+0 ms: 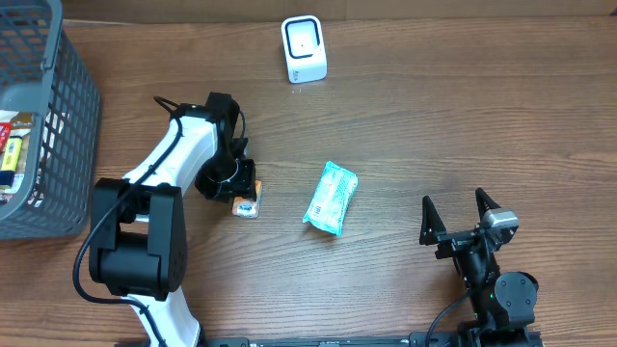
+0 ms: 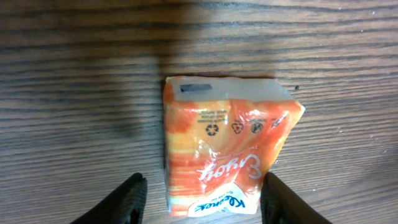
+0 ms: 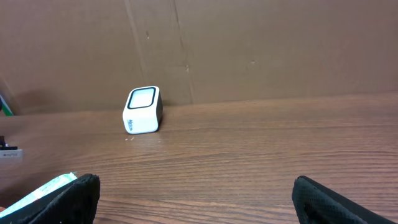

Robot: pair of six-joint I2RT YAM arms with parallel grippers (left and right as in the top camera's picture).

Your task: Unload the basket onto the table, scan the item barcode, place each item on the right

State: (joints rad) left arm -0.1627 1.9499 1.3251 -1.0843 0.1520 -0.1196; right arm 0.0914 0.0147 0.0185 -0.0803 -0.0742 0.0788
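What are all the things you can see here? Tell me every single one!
Grey plastic mesh basket: one, grey, far left edge of the table.
Colourful packets: several, mixed colours, inside the basket.
White box-shaped barcode scanner: one, white, standing at the back.
Teal plastic tissue packet: one, teal, middle of the table.
Orange plastic tissue packet: one, orange, lying left of the teal one.
Brown wooden table: one, brown, under everything.
Brown cardboard wall: one, brown, behind the table.
Left gripper: one, black, open, straddling the orange packet.
Right gripper: one, black, open, empty, front right.
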